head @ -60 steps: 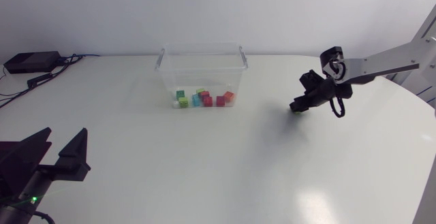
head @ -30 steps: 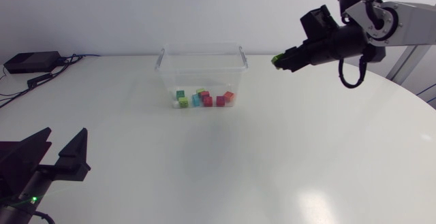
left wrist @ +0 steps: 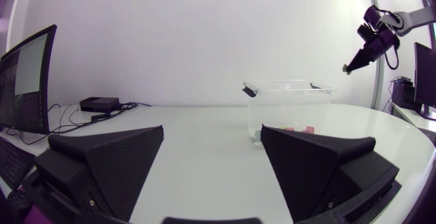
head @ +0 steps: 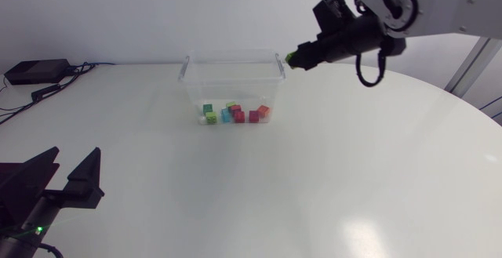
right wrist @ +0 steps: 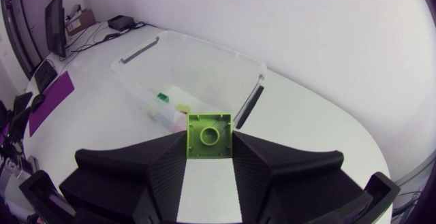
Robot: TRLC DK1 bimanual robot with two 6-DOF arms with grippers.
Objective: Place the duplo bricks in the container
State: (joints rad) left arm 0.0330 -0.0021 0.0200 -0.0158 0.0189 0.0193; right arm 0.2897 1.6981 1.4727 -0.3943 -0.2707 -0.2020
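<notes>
**Right arm carrying a green brick, just short of the bin**

- Far left: a black box (head: 34, 71) with cables sits at the table (head: 329, 187) edge. Not part of the job.
- Left gripper (head: 67, 172) is parked low at the near-left corner, well apart from everything. Its fingers are spread wide with nothing between them. In the left wrist view it looks across the table at the container (left wrist: 289, 88), and the right gripper (left wrist: 351, 66) shows high up beyond it.
- Centre: the clear container (head: 196, 93) stands upright with no lid. A cluster of duplo bricks (head: 234, 114) (green, blue, red, pink) lies on its floor. I see no loose bricks on the table.
- Right: the right gripper (head: 296, 56) comes in from the right edge, raised off the table. Its tip is just beside the container's right-hand rim, and it's clenched on one lime-green brick (head: 290, 56).
- The right wrist view confirms this: the green brick (right wrist: 209, 135) is pinched from both sides between the fingers (right wrist: 163, 169), hollow underside facing the camera. The container (right wrist: 211, 47) opening lies ahead of and below the tip.

Step in hand: this is the transport leg, as the brick is grasped and lifted but not yet over the opening. Since the table looks bare of other bricks, it's probably the last one.

Next move:
- Push a bit further left until the brick is fully inside the rim line, past the end handle (right wrist: 248, 105).
- Drop height if possible, then release.

Risk: opening from where it is now would likely clip the rim or land the brick outside. A high drop could also bounce it off the bricks already inside.
</notes>
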